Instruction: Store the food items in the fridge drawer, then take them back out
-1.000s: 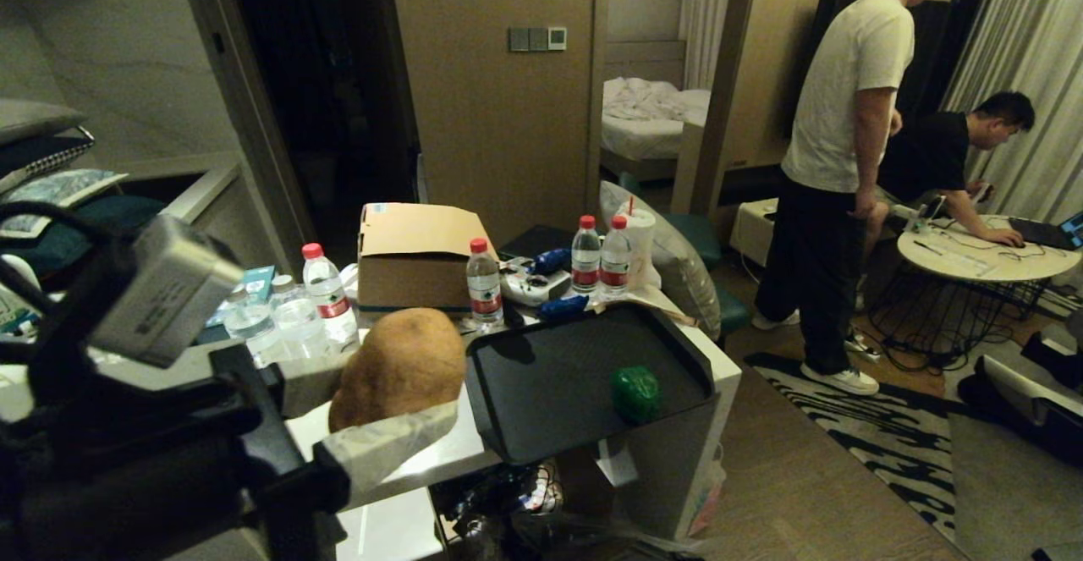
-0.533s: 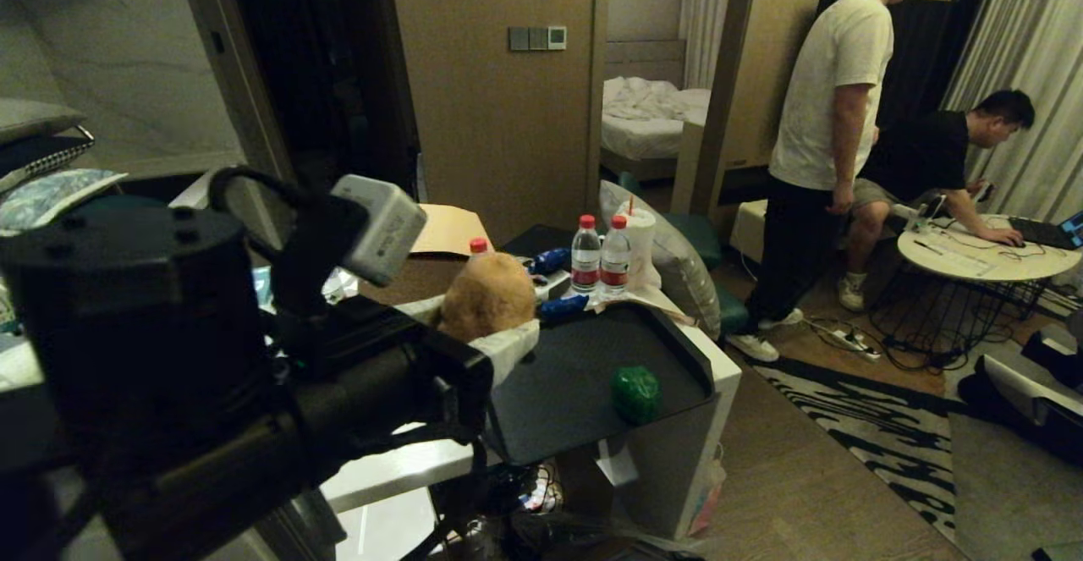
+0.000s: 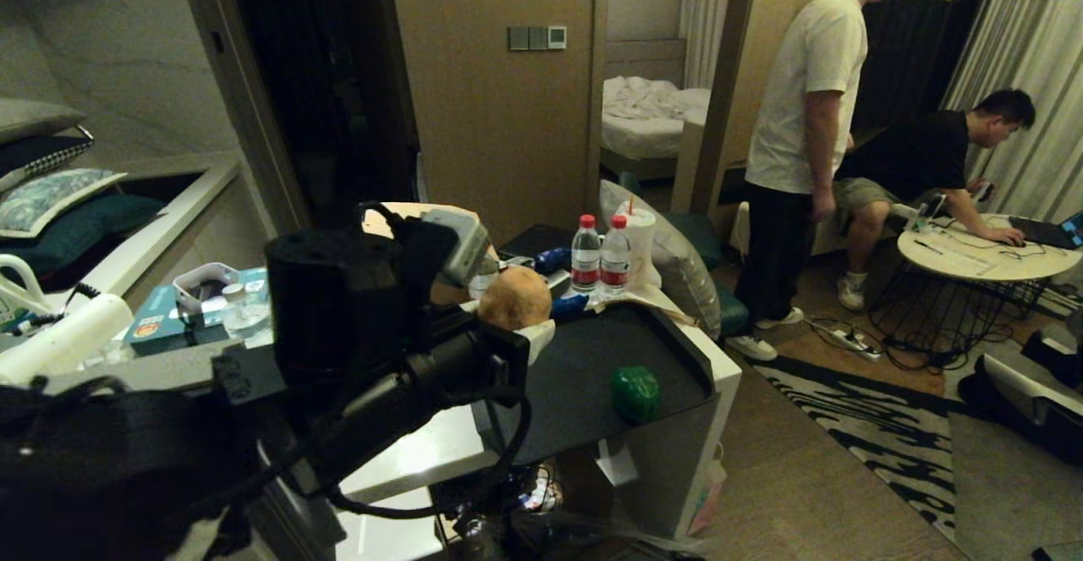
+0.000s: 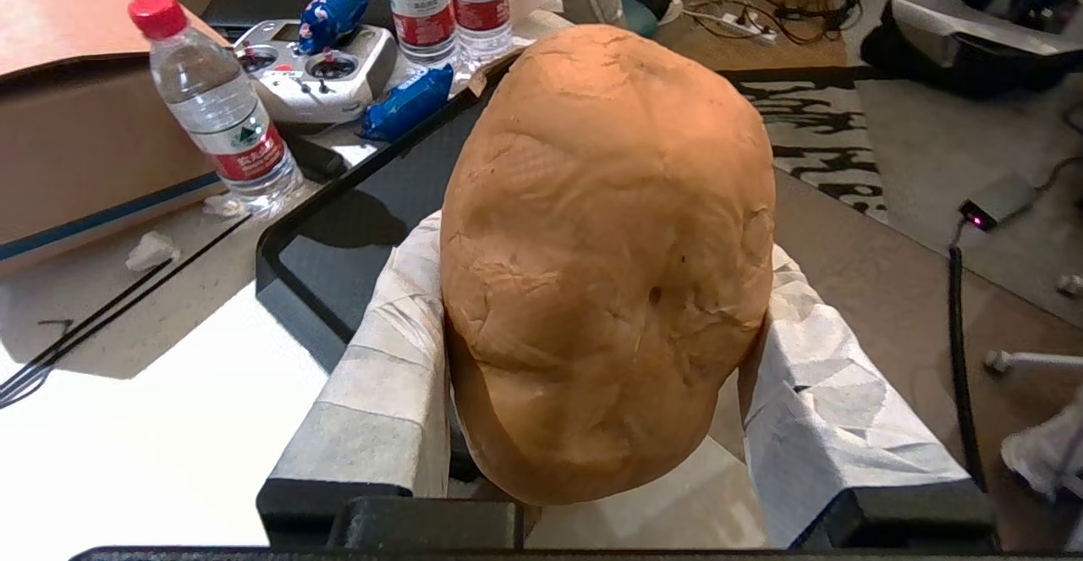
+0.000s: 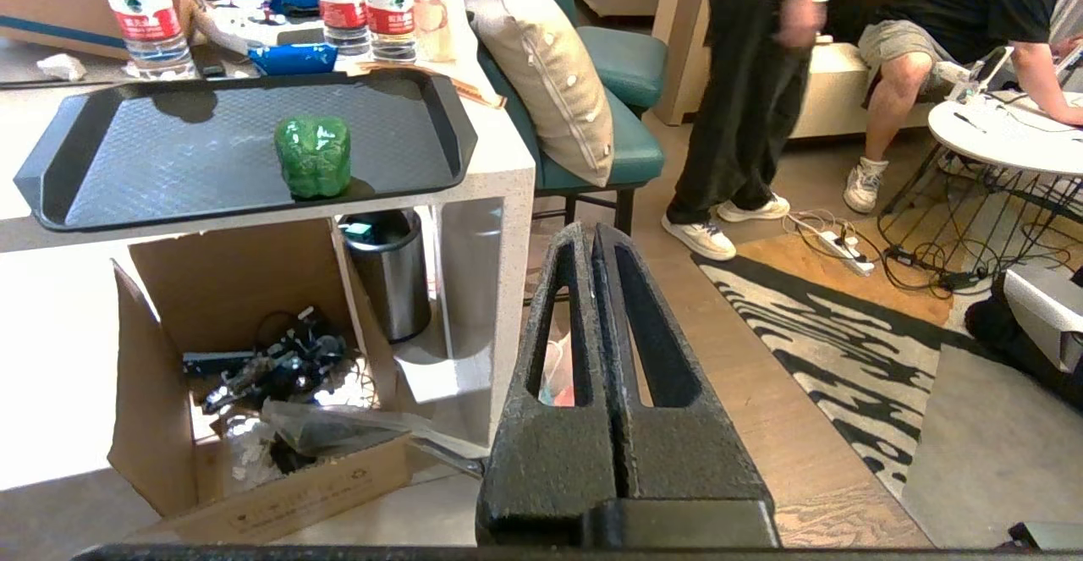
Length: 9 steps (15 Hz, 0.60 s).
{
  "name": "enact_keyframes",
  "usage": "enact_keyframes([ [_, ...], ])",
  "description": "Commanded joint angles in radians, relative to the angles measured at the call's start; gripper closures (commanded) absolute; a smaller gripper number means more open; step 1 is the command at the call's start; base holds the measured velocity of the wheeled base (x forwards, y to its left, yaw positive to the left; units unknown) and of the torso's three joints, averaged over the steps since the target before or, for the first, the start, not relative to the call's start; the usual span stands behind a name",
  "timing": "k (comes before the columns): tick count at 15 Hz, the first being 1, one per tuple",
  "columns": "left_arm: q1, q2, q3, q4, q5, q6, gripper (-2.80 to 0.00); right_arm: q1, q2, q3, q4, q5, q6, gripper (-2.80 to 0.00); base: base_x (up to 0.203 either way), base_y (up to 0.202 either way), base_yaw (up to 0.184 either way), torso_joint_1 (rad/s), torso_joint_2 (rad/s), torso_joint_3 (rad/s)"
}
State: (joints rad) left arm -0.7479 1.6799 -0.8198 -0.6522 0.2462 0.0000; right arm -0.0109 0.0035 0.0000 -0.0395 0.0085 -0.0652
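My left gripper is shut on the orange-tan lumpy bread, one of the food items, held between white-wrapped fingers. The bread hangs above the left end of the black tray on the white table. The other food item, a glossy green rounded piece, sits upright on the tray near its front edge, also in the right wrist view. My right gripper is shut and empty, low beside the table over the wooden floor. The fridge drawer is out of view.
Water bottles, a remote controller and a cardboard box crowd the table behind the tray. Under the table stand an open box and a metal bin. A cushioned chair and two people are to the right.
My left arm has carried the bread away from the camera and to the right, from over the near table edge to the tray's left end. The standing person stepped left.
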Motion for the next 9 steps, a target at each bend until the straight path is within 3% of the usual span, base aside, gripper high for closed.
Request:
enact_keyframes([
  [1, 0.007, 0.107, -0.012, -0.058, 0.001, 0.002, 0.0, 0.0, 0.0, 0.015, 0.0, 0.001, -0.001, 0.0, 0.0, 0.0, 0.0, 0.0, 0.0, 0.0],
  [9, 0.045, 0.371, -0.088, -0.218, 0.012, 0.004, 0.0, 0.0, -0.003, 0.015, 0.0, -0.001, 0.001, 0.0, 0.0, 0.0, 0.0, 0.0, 0.0, 0.0],
])
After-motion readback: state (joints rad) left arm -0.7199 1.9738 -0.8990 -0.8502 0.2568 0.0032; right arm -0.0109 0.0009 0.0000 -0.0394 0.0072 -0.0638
